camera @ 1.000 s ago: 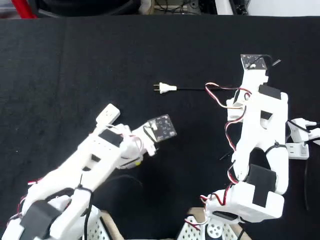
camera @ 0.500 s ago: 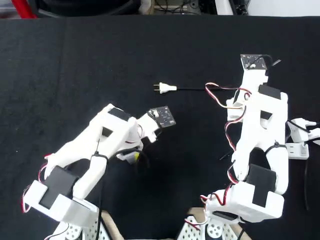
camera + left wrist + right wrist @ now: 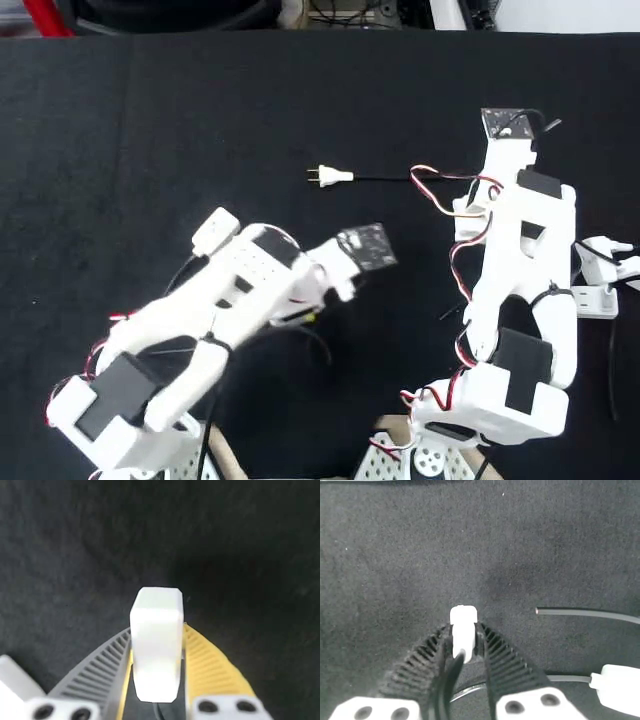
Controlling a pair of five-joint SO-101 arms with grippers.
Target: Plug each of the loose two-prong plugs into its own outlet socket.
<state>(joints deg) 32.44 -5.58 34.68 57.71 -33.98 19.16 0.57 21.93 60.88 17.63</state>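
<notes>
plug (image 3: 330, 177): high view; lies loose on the black cloth (image 3: 150, 130), apart from both arms, prongs pointing away from its thin cord (image 3: 380, 179), which runs toward the right arm (image 3: 525, 250).
left arm (image 3: 230, 300): high view; stretched across the cloth, its head near the plug but not touching it. a white box (image 3: 215, 232), perhaps a socket, lies just beside the arm.
left gripper (image 3: 157, 630): left wrist view; grey and yellow fingers (image 3: 107, 655) pressed against a white block (image 3: 156, 645), pinching it above the cloth. whether the block is a plug or a socket cannot be told.
right gripper (image 3: 464, 627): right wrist view; dark ribbed fingers (image 3: 502, 660) clamped on a small white piece (image 3: 464, 620) with a dark lead curling back from it, likely a plug body.
nearby: right wrist view; a bare cable end (image 3: 537, 611) and a white lump (image 3: 620, 682) on its own cord lie on the cloth beside the right gripper.
step: as a judgement, each arm has its piece gripped and nothing is mated yet; the loose plug is untouched.
next move: probably calls for squaring prongs to slots, lining up the held parts and pushing straight in, with no cord dragging.
writing: none readable; no brand or label is legible on the plug, the white block or the arms.
</notes>
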